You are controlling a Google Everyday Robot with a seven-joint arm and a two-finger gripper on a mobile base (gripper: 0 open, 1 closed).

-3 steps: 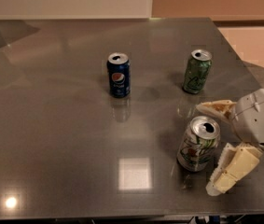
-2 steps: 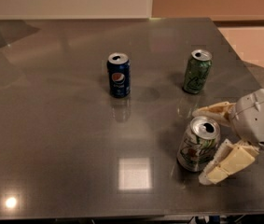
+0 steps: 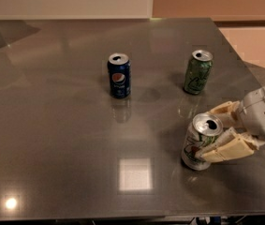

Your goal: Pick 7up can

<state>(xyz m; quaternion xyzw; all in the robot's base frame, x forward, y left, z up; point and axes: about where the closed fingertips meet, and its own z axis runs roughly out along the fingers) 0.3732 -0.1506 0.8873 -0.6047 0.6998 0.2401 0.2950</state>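
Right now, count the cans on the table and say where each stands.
3. The Pepsi can stands near the centre; the dark-green can, farther right; the 7up can, front right, with the gripper around it. None looks hidden.

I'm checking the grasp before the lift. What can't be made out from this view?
Camera view:
7up can: its right side, hidden by the gripper closing around it near the table's right edge.
The arm behind the gripper: cut off by the right edge.
Green can: its far side, turned from the camera.
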